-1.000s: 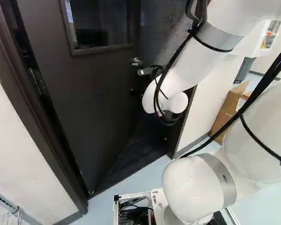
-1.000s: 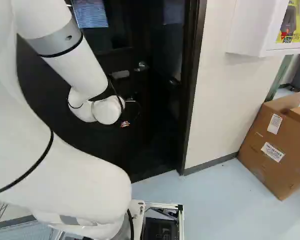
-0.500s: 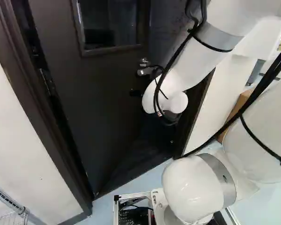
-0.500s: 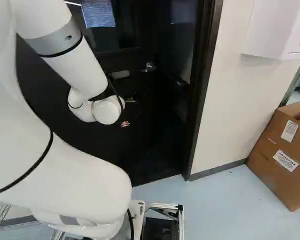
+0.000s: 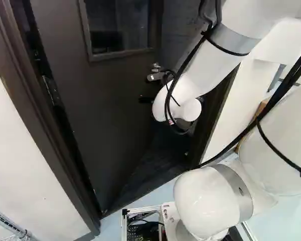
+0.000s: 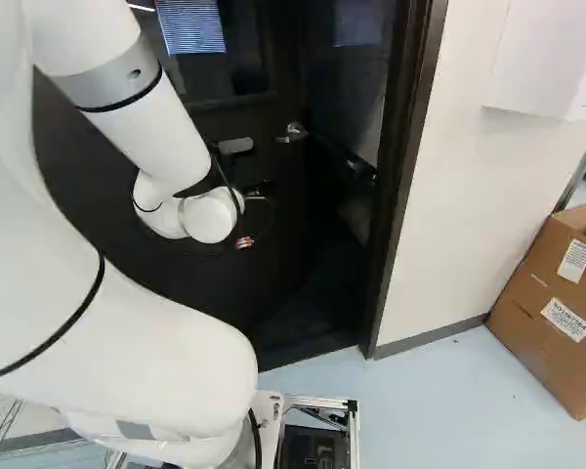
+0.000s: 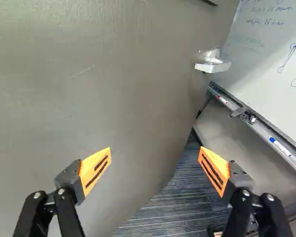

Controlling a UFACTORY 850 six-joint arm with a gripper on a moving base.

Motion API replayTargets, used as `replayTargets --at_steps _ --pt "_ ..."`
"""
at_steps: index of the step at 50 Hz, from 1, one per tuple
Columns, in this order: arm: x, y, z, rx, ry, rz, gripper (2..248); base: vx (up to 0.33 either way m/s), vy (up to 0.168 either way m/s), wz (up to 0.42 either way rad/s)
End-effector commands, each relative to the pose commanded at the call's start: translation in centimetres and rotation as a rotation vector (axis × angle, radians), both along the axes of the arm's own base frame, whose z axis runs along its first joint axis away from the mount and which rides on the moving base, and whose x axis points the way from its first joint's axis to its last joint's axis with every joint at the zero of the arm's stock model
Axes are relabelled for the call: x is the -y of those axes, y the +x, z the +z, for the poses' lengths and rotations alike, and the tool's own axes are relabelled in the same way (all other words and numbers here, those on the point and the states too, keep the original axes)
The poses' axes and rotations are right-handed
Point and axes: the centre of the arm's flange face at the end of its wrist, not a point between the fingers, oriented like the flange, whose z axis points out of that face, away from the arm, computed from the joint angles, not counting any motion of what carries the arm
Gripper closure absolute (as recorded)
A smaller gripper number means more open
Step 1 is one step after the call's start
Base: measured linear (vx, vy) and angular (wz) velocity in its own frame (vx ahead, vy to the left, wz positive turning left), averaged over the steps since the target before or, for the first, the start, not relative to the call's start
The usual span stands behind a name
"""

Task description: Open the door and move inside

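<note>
Brown door point(image 5: 105, 120) is part open, but the robot is outside

The first big job looks done. The door is off its frame point(image 6: 405, 176) and swings away from the robot, into the next room. Past its edge, the wrist view shows a striped dark floor point(image 7: 160, 210) inside. The base point(image 6: 317, 402) is out on the pale blue floor point(image 6: 430, 401), so going in is the job left. I think the door must be pushed wider first, as the gap looks too thin for the base and the big white arm point(image 6: 151, 127).

The jaws are spread wide and pinch nothing. The flat side of the door is ahead of them. The shiny handle point(image 7: 212, 61) is farther ahead, apart from both orange pads point(image 7: 95, 170).

Now let us count. I see one door with one window point(image 5: 120, 25), and one handle. Inside, there is one whiteboard point(image 7: 266, 39), with two pens point(image 7: 280, 146) on its ledge point(image 7: 261, 129). Outside, there is one cardboard box point(image 6: 552, 303) with two white labels point(image 6: 566, 319), and one white cabinet point(image 6: 542, 68) on the wall point(image 6: 449, 195).
</note>
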Motion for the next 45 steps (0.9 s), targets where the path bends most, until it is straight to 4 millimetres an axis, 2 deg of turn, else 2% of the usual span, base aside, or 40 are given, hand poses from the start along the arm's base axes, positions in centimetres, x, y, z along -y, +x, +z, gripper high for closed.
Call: replayTargets --at_steps 45 --pt "0.0 0.0 0.0 0.0 0.0 0.0 3 0.081 0.04 -0.011"
